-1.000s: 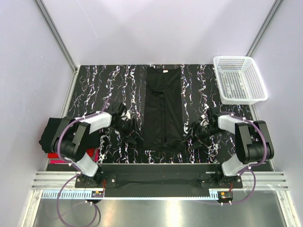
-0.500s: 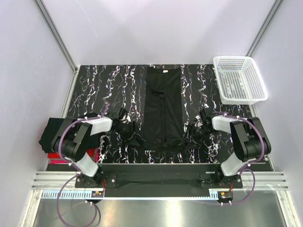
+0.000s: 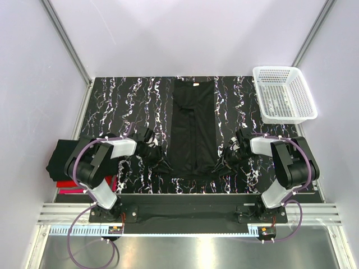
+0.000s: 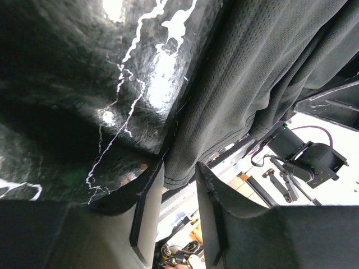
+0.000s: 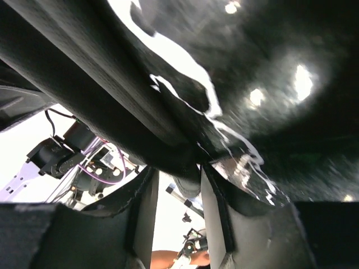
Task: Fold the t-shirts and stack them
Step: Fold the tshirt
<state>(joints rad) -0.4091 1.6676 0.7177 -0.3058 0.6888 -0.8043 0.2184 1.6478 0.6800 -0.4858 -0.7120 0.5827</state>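
A black t-shirt (image 3: 192,126), folded into a long strip, lies along the middle of the dark marbled table (image 3: 123,101), its small white neck label at the far end. My left gripper (image 3: 163,163) is at its near left corner and my right gripper (image 3: 222,159) at its near right corner. In the left wrist view the open gripper (image 4: 178,188) has the shirt's hem (image 4: 185,168) between its fingertips. In the right wrist view the open gripper (image 5: 178,188) likewise straddles the hem (image 5: 188,182).
A white mesh basket (image 3: 284,93) stands at the back right. A pile of black and red shirts (image 3: 59,160) sits off the table's left edge, with pink cloth (image 3: 72,191) below it. The table's near edge runs just in front of both grippers.
Both grippers have moved inward from beside the shirt to its near corners, and now straddle the hem. The shirt has not visibly shifted.
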